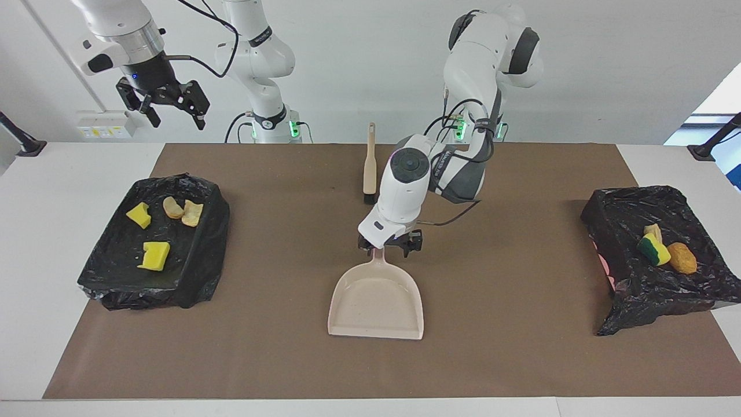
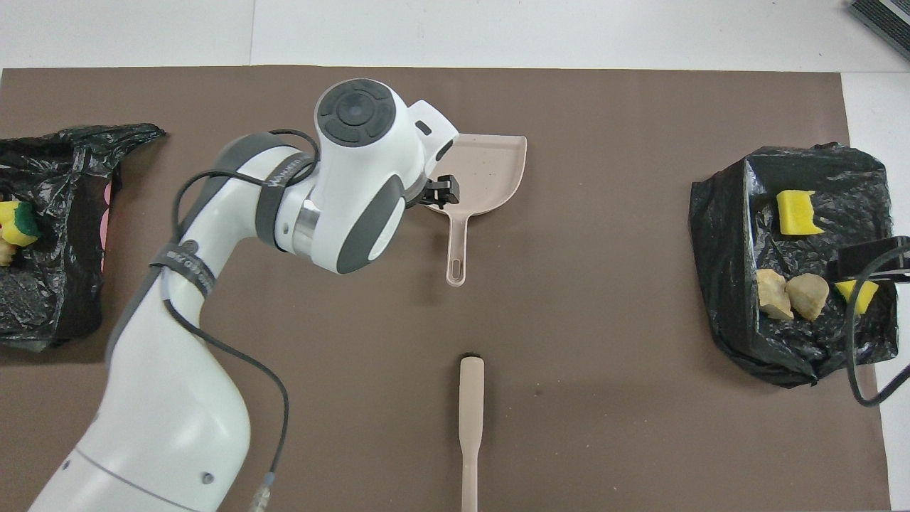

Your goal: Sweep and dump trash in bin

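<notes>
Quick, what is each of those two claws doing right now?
Left gripper: open, over the handle of the beige plastic dustpan, holding nothing.
Right gripper: open, empty, waiting up in the air.

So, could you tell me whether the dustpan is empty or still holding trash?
Empty: the dustpan lies flat on the mat with a bare tray; no pieces show in it.
</notes>
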